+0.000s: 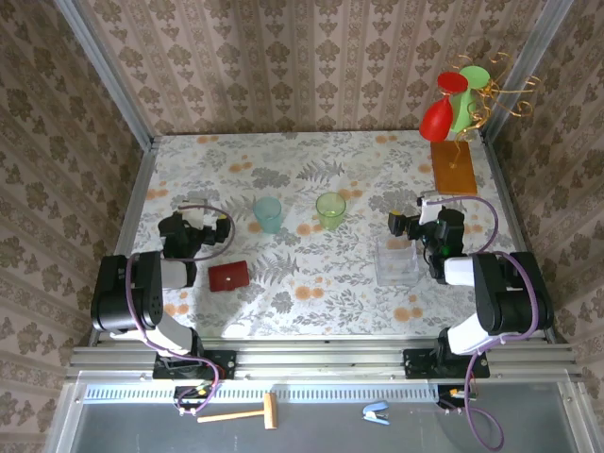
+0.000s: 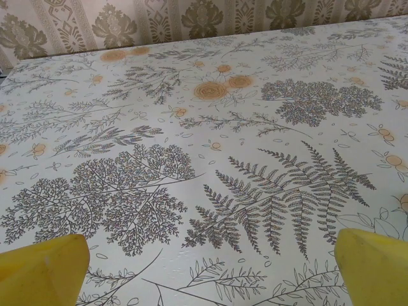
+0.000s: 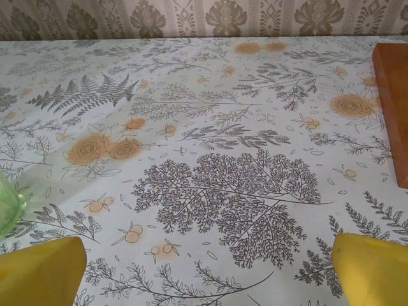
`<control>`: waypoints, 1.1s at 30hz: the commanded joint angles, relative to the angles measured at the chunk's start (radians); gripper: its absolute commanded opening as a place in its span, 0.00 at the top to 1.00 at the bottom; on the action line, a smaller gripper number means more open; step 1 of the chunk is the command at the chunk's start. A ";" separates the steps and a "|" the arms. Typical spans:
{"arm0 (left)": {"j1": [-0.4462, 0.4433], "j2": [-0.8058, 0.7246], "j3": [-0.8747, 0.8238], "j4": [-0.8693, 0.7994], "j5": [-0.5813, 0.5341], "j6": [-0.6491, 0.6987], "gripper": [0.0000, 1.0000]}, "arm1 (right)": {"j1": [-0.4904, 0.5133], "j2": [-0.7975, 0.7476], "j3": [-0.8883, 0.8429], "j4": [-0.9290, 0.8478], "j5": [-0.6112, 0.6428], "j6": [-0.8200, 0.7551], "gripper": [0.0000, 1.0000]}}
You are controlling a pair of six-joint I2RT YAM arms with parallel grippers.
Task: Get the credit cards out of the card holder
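Dark-red flat rectangular card holder point(image 1: 227, 276) lies closed near the left gripper point(image 2: 207, 268), to its right. Left gripper and right gripper point(image 3: 207, 268) both spread wide, holding nothing.

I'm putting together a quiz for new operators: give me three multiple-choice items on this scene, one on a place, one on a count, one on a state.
1. Where is the card holder?
A. on the bare table, left half
B. inside the clear box
C. on the wooden board

2. How many cups stand mid-table?
A. one
B. two
C. four

3. The left gripper is:
A. shut on the card holder
B. shut on a cup
C. open

Key:
1 A, it lies flat on the flowered cloth at left.
2 B, a blue cup and a green cup.
3 C, its yellow fingertips sit wide apart with nothing between.
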 commanded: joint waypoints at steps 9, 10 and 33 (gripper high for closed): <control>0.004 0.004 -0.009 0.034 0.026 0.015 0.00 | 0.000 0.003 -0.012 0.034 -0.018 -0.011 0.00; 0.004 0.004 -0.010 0.034 0.025 0.015 0.00 | 0.000 0.003 -0.012 0.033 -0.018 -0.010 0.00; 0.013 0.004 -0.004 0.027 -0.043 -0.024 0.00 | 0.000 0.003 -0.011 0.033 -0.018 -0.010 0.00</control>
